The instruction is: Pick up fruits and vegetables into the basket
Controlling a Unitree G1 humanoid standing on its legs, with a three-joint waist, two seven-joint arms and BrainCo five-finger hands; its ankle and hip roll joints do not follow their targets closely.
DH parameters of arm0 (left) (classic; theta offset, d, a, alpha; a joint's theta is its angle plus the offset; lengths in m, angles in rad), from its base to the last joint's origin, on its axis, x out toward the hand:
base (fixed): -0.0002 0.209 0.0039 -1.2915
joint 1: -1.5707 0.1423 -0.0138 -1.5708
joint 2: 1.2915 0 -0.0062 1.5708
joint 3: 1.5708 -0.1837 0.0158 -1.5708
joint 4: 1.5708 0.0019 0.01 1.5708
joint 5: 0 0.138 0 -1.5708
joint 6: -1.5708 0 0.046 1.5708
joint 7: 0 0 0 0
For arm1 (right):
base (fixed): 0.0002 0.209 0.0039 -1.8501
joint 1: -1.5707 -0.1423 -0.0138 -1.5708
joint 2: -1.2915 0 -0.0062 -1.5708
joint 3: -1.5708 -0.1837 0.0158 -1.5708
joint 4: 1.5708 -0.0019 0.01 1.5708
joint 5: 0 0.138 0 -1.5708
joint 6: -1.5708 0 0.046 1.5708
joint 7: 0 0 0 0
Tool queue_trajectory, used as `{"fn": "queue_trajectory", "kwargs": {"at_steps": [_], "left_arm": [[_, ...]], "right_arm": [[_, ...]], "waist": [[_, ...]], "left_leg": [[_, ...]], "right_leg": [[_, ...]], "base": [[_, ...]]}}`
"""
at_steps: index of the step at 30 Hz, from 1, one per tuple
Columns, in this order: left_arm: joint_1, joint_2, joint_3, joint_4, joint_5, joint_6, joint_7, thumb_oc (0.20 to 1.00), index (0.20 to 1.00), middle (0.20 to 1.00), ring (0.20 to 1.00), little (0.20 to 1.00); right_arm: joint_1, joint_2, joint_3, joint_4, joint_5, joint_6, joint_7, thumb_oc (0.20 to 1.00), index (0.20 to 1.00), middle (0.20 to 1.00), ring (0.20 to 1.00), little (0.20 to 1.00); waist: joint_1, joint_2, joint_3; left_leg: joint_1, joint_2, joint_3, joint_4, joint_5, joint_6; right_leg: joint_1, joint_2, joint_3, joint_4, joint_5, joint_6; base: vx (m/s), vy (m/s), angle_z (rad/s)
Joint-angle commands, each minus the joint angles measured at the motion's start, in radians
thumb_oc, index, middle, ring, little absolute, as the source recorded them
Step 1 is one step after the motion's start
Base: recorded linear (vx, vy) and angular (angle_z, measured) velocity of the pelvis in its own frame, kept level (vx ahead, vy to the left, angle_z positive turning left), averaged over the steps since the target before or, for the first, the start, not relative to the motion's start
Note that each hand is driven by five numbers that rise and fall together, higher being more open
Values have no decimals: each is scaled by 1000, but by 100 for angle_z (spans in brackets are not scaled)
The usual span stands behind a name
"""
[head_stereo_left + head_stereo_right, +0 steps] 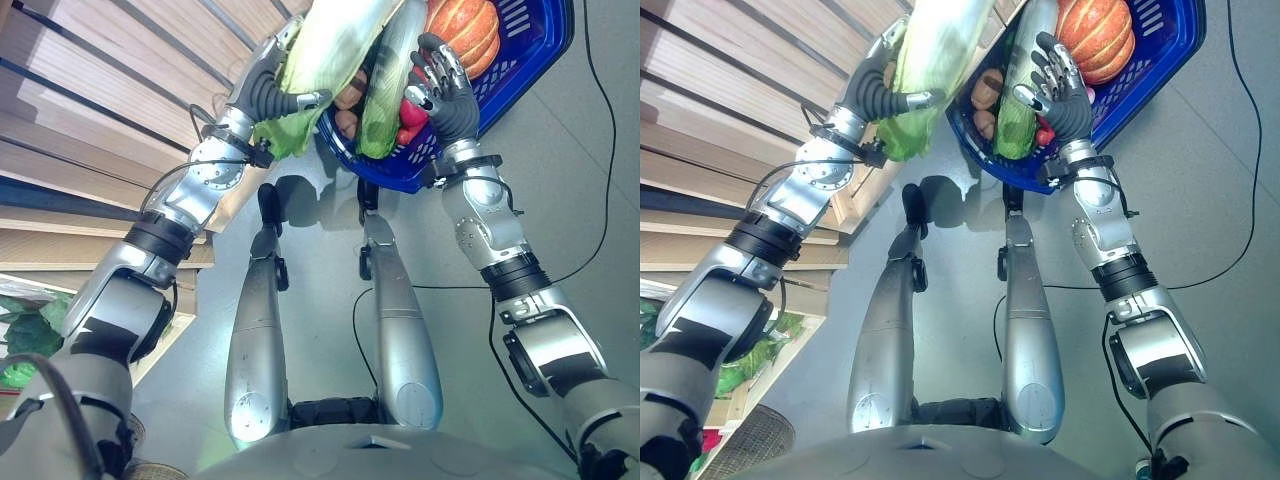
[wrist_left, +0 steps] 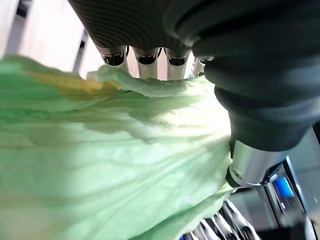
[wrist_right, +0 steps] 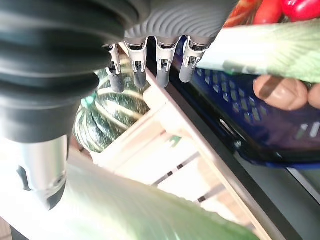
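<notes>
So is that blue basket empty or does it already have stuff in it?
Already loaded: the blue basket holds an orange pumpkin, brown potatoes and something red.

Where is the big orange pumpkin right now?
The pumpkin sits inside the blue basket, seen at the top of the eye views, just past the right hand and beside a long green vegetable.

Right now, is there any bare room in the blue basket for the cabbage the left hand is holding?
Little. The blue basket looks crowded: an orange pumpkin at its far side, a long green vegetable running front to back through its left part, red produce between, brown potatoes left of the green vegetable. The right hand, fingers open, hovers over the near rim. The left hand grips the cabbage beside the basket. The likeliest bare patch is beyond the pumpkin.
</notes>
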Motion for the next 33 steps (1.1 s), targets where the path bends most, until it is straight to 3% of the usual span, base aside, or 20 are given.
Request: {"fn": "queue_trajectory", "kwargs": {"at_steps": [1, 10, 31, 32, 33], "left_arm": [[0, 4, 3, -126, 17, -47, -31, 200, 200, 200, 200, 200], [11, -7, -36, -174, 13, -33, -105, 200, 200, 200, 200, 200], [14, 1, -83, -191, 27, 16, -201, 200, 200, 200, 200, 200], [14, 1, -85, -192, 27, 17, -205, 200, 200, 200, 200, 200], [15, 0, -87, -193, 29, 19, -210, 200, 200, 200, 200, 200]], "right_arm": [[25, -4, -3, -137, -28, -6, 33, 1000, 1000, 1000, 1000, 1000], [24, 13, 33, -165, -21, 29, 61, 1000, 1000, 1000, 1000, 1000], [18, 28, 57, -227, 46, 36, 132, 1000, 1000, 1000, 1000, 1000], [18, 29, 56, -229, 57, 32, 136, 831, 831, 831, 831, 831], [18, 32, 55, -230, 64, 26, 136, 354, 354, 354, 354, 354]], "waist": [[13, 6, -31], [14, 3, -31], [13, -3, -31], [14, -3, -31], [14, -4, -31]], "left_leg": [[10, -23, 15, 2, -31, 29], [25, -24, 18, 0, -32, 32], [38, -22, 20, -4, -30, 32], [39, -23, 20, -5, -30, 32], [41, -23, 20, -6, -30, 32]], "right_leg": [[47, 24, -63, 62, -63, 1], [62, 27, -58, 58, -58, 4], [75, 26, -57, 48, -49, 8], [76, 26, -57, 47, -49, 9], [78, 26, -58, 45, -48, 9]], "base": [[0, 0, 0], [0, 0, 0], [0, 0, 0], [0, 0, 0], [0, 0, 0]]}}
